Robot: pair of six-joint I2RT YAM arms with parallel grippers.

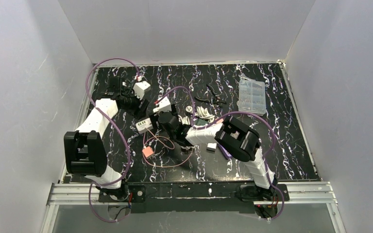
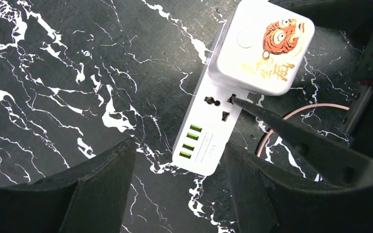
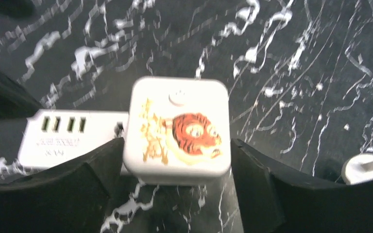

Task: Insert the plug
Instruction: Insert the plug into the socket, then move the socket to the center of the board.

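A white cube plug (image 3: 177, 128) with an orange tiger print sits on the far end of a white power strip (image 2: 209, 131), which lies flat on the black marbled table and has green USB ports. My right gripper (image 3: 177, 143) is open around the plug: its left finger lies close against the side, and its right finger lies close against the other. In the left wrist view, one dark right finger (image 2: 311, 141) points at the free socket beside the plug (image 2: 264, 46). My left gripper (image 2: 179, 145) is open over the strip's USB end, touching nothing. In the top view both grippers, left (image 1: 128, 103) and right (image 1: 161, 119), meet at the strip (image 1: 144, 126).
A round white plug (image 1: 164, 103) lies to the right of the strip. A pink cable (image 1: 167, 145) loops in front, beside a small pink square (image 1: 147, 151). A clear compartment box (image 1: 251, 94) stands at the back right. White walls close three sides.
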